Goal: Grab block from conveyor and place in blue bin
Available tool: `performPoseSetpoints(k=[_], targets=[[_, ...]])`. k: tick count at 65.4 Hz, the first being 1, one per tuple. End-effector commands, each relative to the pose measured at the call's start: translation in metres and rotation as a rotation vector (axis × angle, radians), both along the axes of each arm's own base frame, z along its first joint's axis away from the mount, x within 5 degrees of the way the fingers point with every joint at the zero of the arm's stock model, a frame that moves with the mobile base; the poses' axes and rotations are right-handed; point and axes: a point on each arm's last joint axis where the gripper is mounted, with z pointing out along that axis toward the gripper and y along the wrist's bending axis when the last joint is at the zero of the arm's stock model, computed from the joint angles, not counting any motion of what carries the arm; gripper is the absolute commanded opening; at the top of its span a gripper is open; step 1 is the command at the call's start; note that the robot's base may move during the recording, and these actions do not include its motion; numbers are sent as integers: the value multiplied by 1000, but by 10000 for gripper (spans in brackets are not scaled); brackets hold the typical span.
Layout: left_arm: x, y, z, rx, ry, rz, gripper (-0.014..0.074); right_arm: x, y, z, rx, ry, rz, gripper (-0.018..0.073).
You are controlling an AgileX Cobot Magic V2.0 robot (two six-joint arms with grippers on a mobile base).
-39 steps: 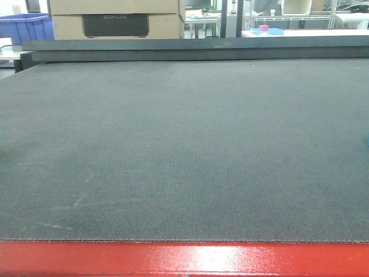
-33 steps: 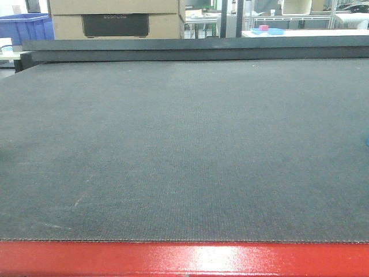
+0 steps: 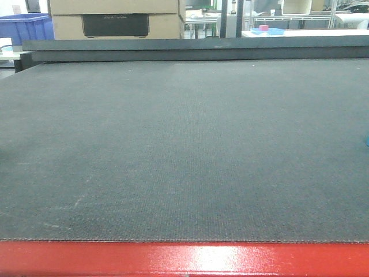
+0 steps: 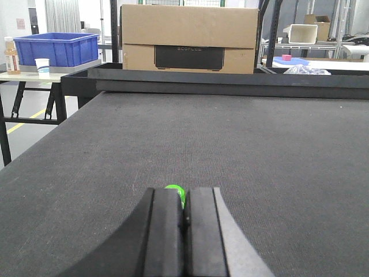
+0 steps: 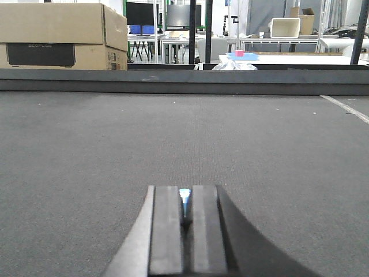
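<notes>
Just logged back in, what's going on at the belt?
Nothing is being handled yet. No block shows on the conveyor in any view. The left gripper and right gripper both sit low over it, jaws closed. The blue bin stands on a table beyond the conveyor.

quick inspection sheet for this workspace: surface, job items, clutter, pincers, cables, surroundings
surface: conveyor belt dark grey, faint pale scuffs near the red frame
job's things: no block seen on the belt; blue bin on a side table left of the belt
clutter: blue sliver at the front view's right edge, cannot tell what
grippers: left pincer shut, green bit at its tips; right pincer shut, bluish bit at its tips; both low over the belt
cables: nothing seen
surroundings: cardboard box behind the belt; white cup beside the bin
</notes>
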Motion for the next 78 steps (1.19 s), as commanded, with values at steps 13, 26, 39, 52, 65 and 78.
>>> performPoseSetpoints(k=[13,26,39,52,65,78], targets=[[-1,0,6,-18,-62,-1,-111,-1,-1,5,-7,-58,-13,-162],[-2,0,10,-13,-43,0,-111,-3,-1,19,-4,-109,-14,-162],[-18,0,59,-14,2,2,-111,-18,-1,69,-1,-177,-5,-162],[-20,1,115,-14,154,6,-111,-21,1,107,-13,-47,15,-162],[15,0,146,-12,386,9,-111,8,4,129,-32,226,34,-162],[65,0,153,-18,760,8,-111,52,8,130,-57,652,62,-162]])
